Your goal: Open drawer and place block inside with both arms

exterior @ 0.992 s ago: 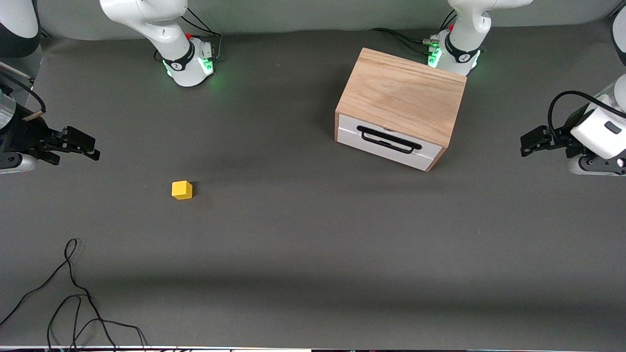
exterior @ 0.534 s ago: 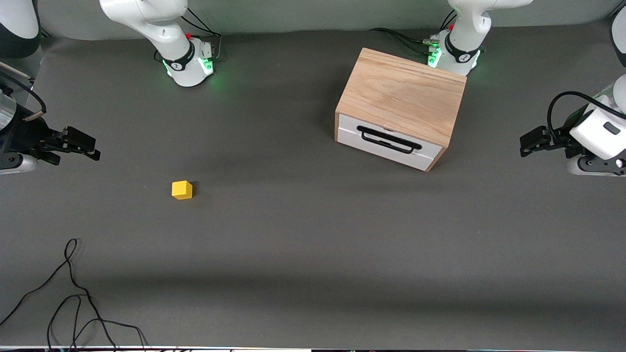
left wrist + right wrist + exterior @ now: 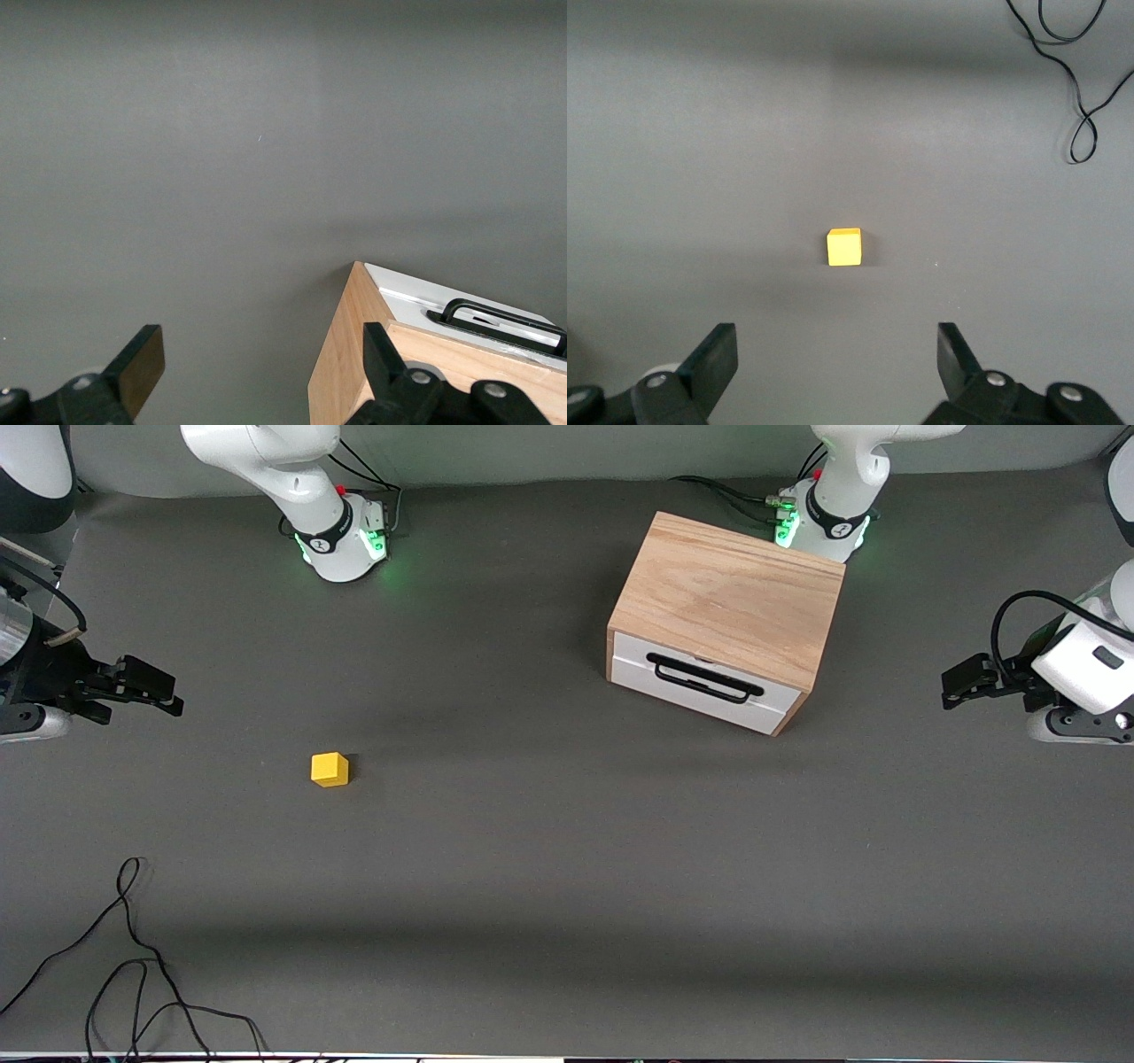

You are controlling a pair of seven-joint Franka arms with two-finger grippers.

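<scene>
Almost nothing has moved since the earlier frames: both arms sit where they were, the right gripper point(image 3: 146, 688) only a touch lower at its end of the table.

Largest first. Table point(image 3: 567, 868): grey cloth, a loose black cable point(image 3: 133, 957) at the corner nearest the front camera, right arm's end. Wooden box point(image 3: 731, 598): stands toward the left arm's end, close to that arm's base. Its drawer point(image 3: 700, 684) is fully shut, black handle point(image 3: 704, 677) untouched.

Left gripper point(image 3: 966, 679): waits off the box's end, fingers spread, empty; its wrist view catches the box corner. Right gripper: fingers released wide, nothing held.

Block point(image 3: 330, 770): on bare cloth, well apart from the box, centred ahead of the right gripper in its wrist view.

Step in hand, as you'd judge it: the start, nothing done. Next, bring the left gripper round to the drawer's front and close on the handle.
</scene>
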